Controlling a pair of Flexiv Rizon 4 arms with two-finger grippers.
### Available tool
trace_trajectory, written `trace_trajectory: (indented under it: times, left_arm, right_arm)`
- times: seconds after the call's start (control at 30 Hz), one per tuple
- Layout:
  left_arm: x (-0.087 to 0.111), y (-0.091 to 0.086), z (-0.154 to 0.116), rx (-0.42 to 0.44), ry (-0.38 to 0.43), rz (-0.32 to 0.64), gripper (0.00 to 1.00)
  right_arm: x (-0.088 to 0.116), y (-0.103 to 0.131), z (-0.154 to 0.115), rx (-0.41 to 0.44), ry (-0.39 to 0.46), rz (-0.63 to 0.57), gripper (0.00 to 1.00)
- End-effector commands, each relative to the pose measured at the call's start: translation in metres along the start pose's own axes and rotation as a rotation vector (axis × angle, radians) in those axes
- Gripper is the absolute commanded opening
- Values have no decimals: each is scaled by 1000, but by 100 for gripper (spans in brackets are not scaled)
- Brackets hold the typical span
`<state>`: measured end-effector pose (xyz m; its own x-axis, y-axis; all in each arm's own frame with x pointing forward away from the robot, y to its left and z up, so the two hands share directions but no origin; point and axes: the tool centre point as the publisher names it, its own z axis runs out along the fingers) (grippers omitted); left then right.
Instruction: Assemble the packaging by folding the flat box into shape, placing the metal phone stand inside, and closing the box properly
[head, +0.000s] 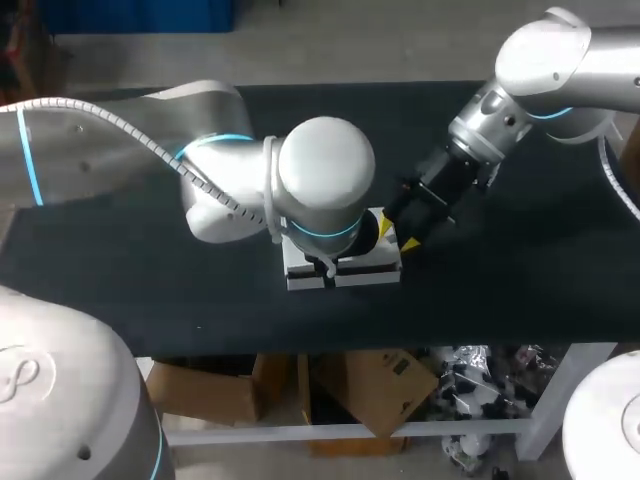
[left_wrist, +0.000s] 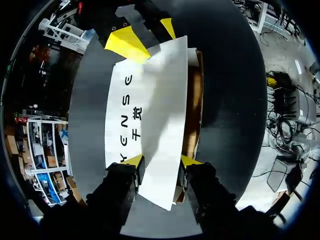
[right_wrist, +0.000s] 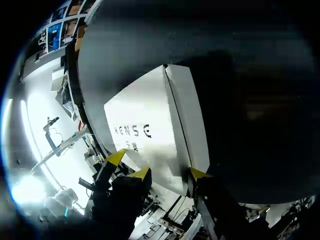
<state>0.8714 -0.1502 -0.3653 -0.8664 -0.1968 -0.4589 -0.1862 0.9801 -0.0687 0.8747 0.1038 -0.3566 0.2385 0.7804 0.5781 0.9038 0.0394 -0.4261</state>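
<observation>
Seen from the head, the white box (head: 370, 277) lies mid-bench (head: 120, 270), mostly hidden under the left arm (head: 200, 170), with the right claw (head: 405, 232) at its far right corner. From the left wrist, the left claw (left_wrist: 162, 161) sits astride one end of the box, with brown card showing along one long edge; whether it grips I cannot tell. From the right wrist, the right claw is astride the opposite end, and I cannot tell its grip either.
</observation>
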Motion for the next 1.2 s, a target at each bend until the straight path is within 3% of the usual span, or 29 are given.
trace_trajectory:
  times: [0.03,0.3,0.4,0.43,0.53,0.8,1.2]
  left_arm:
    - [3,1,2,-2,-8,-2,42]
    - [4,2,0,7,-7,-4,42]
    - [4,3,-1,11,-8,-5,43]
    - [4,3,-1,12,-8,-5,43]
    - [5,2,-1,13,-7,-5,43]
    - [5,1,-2,12,-9,0,43]
    - [6,-1,-2,12,-9,-1,43]
  right_arm:
    - [0,-3,-2,-6,-2,0,48]
    - [-4,-13,-11,-37,-2,2,48]
    - [-6,-16,-15,-47,-3,5,44]
    - [-7,-17,-16,-53,-3,7,39]
    - [-9,-20,-19,-65,-2,9,0]
    - [-7,-29,-24,-95,-5,-5,0]
    - [-1,-26,-9,-71,-21,-31,0]
